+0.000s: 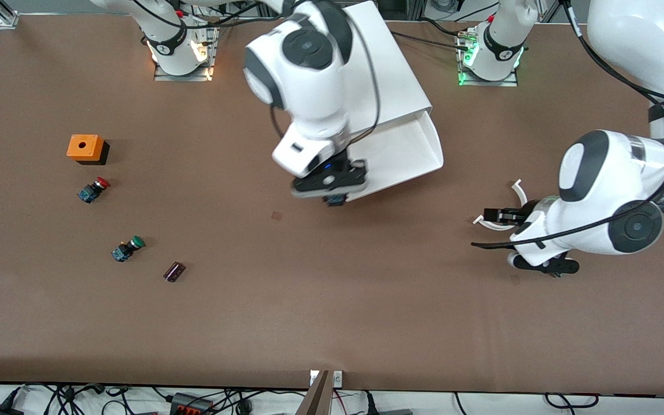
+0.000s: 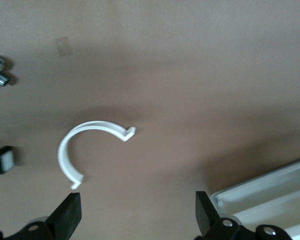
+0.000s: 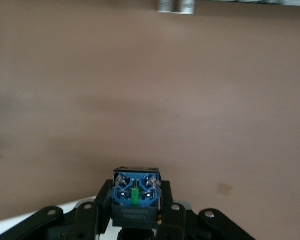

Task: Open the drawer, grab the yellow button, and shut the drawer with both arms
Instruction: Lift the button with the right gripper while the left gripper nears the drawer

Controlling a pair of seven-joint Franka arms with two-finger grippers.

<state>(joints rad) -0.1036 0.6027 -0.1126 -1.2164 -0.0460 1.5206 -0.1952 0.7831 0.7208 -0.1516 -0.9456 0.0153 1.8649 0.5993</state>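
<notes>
Left gripper point(image 1: 496, 216) high over table, jaws wide | right gripper point(image 1: 332, 193) clamps button point(image 3: 136, 187)

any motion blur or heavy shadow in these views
Front view: the right gripper, shut on the blue-based push button, looks smeared; green glow at the left arm's base. Left wrist view: soft focus, broad shadow around the white curved plastic clip. Right wrist view: the button's blue base is sharp.

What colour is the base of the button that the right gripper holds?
Blue, seen best in the right wrist view: the button sits clamped in the right gripper.
</notes>
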